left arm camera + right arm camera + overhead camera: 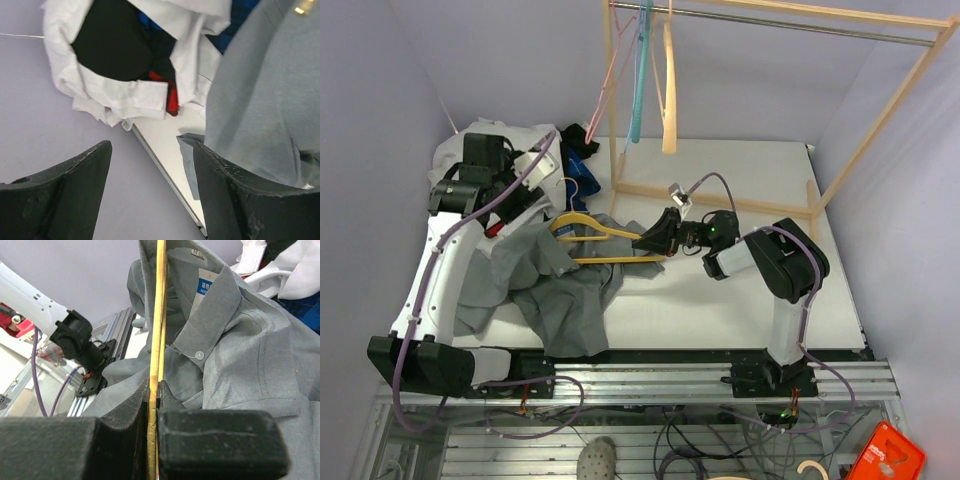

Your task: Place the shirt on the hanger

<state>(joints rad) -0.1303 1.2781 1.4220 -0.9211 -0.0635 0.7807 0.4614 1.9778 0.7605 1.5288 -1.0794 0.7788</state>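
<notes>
Right gripper (154, 390) is pinched tight on the thin yellow bar of the hanger (159, 315), which runs up alongside the open collar of the grey shirt (240, 355). That shirt lies crumpled on the table (720, 290), left of centre. It looks light, limp and likely to slide off smooth plastic, so the collar or a shoulder seam seems the best hold. Left gripper (152, 150) hangs open just beside it, above a white garment (125, 95) and a dark blue garment (240, 17) crowding that corner.
</notes>
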